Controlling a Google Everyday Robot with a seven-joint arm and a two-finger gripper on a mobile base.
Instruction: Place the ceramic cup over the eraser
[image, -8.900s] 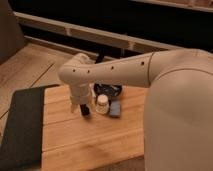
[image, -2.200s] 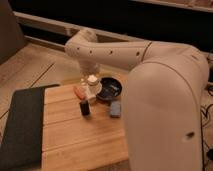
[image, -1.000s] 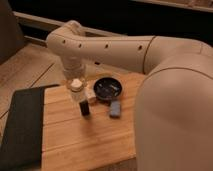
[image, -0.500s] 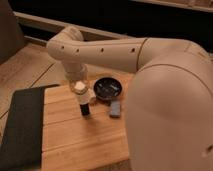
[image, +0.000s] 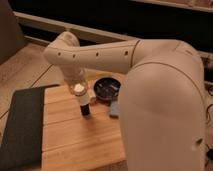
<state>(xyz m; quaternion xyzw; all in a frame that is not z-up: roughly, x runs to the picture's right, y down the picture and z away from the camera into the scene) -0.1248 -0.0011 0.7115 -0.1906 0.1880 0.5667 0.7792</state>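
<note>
Hand (image: 77, 85) hangs straight down from the sharply bent arm near the desk's (image: 75, 142) far edge, grip impossible to tell, directly over one ceramic cup (image: 79, 91) atop one eraser (image: 85, 107), beside one black bowl (image: 106, 88).

A wooden board (image: 75, 142) of pale slats lies on a plank floor (image: 20, 65). A black bowl (image: 106, 89) sits toward its one o'clock corner, with a flat blue-grey piece (image: 114, 108) just at the bowl's five o'clock. A dark mat (image: 22, 125) borders the board at nine o'clock. The gripper (image: 77, 86) hangs at the bowl's nine o'clock.
</note>
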